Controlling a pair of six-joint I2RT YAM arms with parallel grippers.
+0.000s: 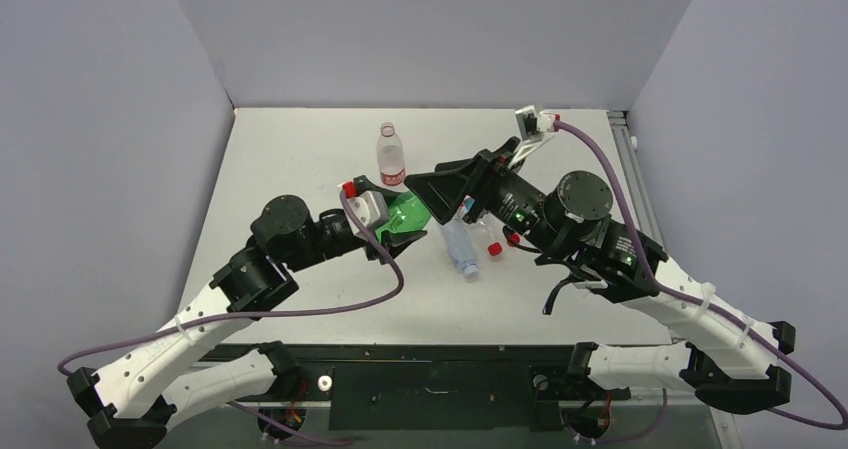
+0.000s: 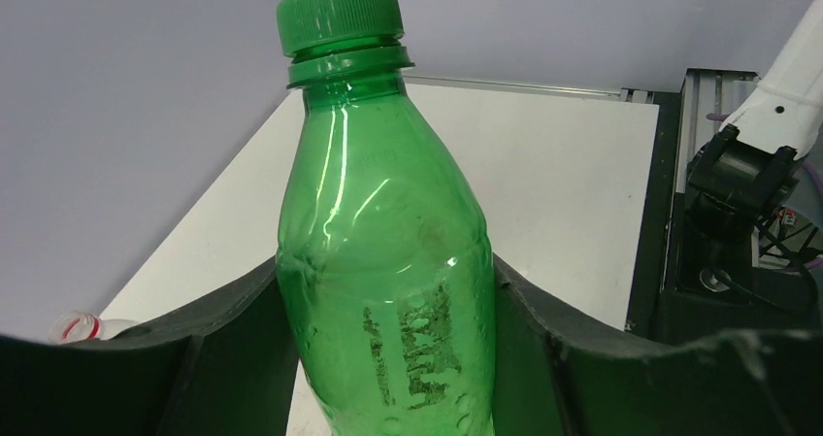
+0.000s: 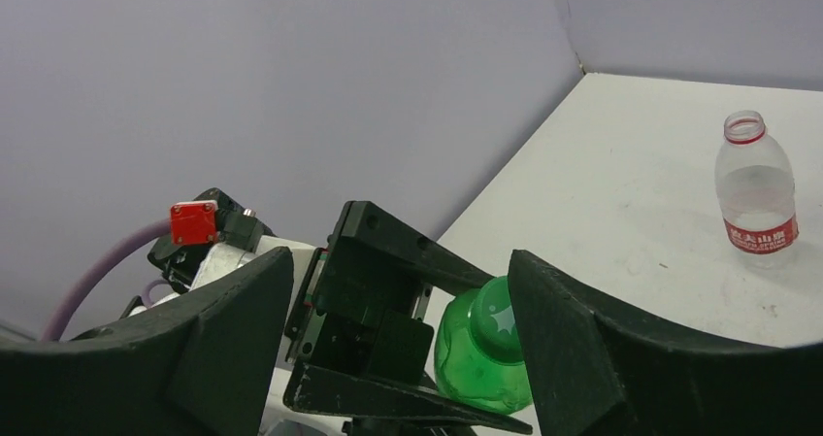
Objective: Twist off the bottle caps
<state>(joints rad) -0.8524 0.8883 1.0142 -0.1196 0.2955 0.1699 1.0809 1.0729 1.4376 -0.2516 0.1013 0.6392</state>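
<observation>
A green bottle (image 2: pixel 388 261) with its green cap (image 2: pixel 338 14) screwed on is clamped around the body by my left gripper (image 2: pixel 384 285), held tilted above the table (image 1: pixel 300 159). In the top view the green bottle (image 1: pixel 408 214) points its neck at my right gripper (image 1: pixel 437 197), which hides the cap. In the right wrist view the green cap (image 3: pixel 490 319) sits just inside the right-hand finger (image 3: pixel 563 310) of my right gripper (image 3: pixel 398 295), whose jaws stand wide apart around it without clamping.
A clear red-label bottle (image 1: pixel 391 157) stands uncapped behind the grippers, also seen as the red-label bottle (image 3: pixel 757 188) in the right wrist view. A pale clear bottle (image 1: pixel 460 247) lies on the table. Two loose red caps (image 1: pixel 494 250) (image 1: pixel 512 237) rest beside it.
</observation>
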